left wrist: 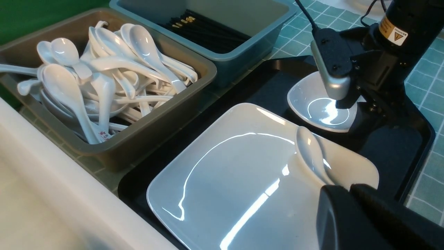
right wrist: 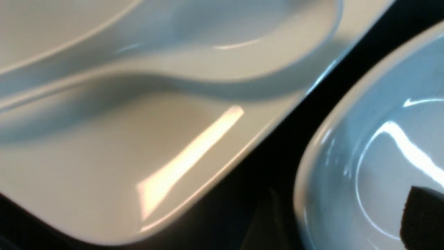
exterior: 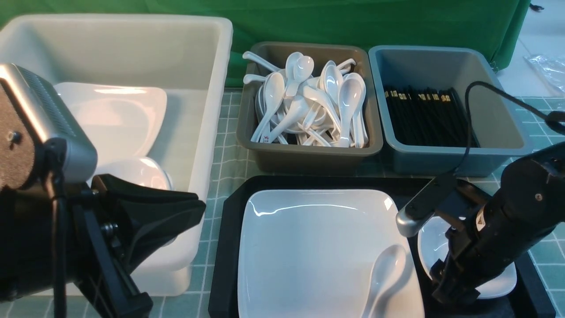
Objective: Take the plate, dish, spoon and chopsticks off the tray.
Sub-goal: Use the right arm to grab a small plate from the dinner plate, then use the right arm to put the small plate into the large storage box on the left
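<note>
A black tray (exterior: 226, 256) is set on the green-checked worktop (exterior: 220, 163), in front of two tubs. Most of it is taken up by a large white square plate (exterior: 309, 247). A white spoon (exterior: 386, 269) is laid on the plate's near right corner, bowl pointing away. Just to the right, a small white dish (exterior: 429, 249) is seen on the tray, apart from the plate.

The right pincer (exterior: 454, 293) is lowered onto the dish. One black fingertip (right wrist: 423, 215) is shown inside the well in the right wrist view, but the jaws are open and the rim is not yet gripped.

The left pincer (exterior: 198, 208) is held to the left of the tray, beside a big white tub (exterior: 212, 88), with its jaws pressed together and nothing between them.

White plates (exterior: 114, 115) are stacked in that tub. A heap of spoons (exterior: 309, 106) fills the brown tub (exterior: 309, 154), and chopsticks (exterior: 423, 115) are laid in the blue-grey tub (exterior: 441, 161).
</note>
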Motion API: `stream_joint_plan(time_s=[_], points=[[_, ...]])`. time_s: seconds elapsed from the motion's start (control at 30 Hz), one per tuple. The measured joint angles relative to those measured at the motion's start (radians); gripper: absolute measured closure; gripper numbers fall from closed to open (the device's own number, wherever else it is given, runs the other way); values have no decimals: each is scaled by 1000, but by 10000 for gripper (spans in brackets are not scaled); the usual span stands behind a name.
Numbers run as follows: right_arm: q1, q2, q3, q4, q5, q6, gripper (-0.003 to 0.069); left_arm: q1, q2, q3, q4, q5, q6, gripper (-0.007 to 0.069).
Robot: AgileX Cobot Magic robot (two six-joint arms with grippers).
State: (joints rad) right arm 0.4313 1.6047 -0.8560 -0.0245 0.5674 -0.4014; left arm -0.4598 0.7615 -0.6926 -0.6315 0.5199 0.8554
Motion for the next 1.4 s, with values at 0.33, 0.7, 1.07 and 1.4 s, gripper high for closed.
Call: stream_joint_plan(time_s=[0.33,0.7,1.07,1.4], points=[[0,87,-8,-17,-19,-48,309,0,0,0,0,17,1,608],[18,-6,-66,-16,94,-24,505,0,-56,0,38,27,-21,608],[354,-202,-533,-35,350,105,594,0,-251,0,459,139,-495,608],[670,169,-967,-28,108,-305,594,0,-481,-131,820,495,-831,608]])
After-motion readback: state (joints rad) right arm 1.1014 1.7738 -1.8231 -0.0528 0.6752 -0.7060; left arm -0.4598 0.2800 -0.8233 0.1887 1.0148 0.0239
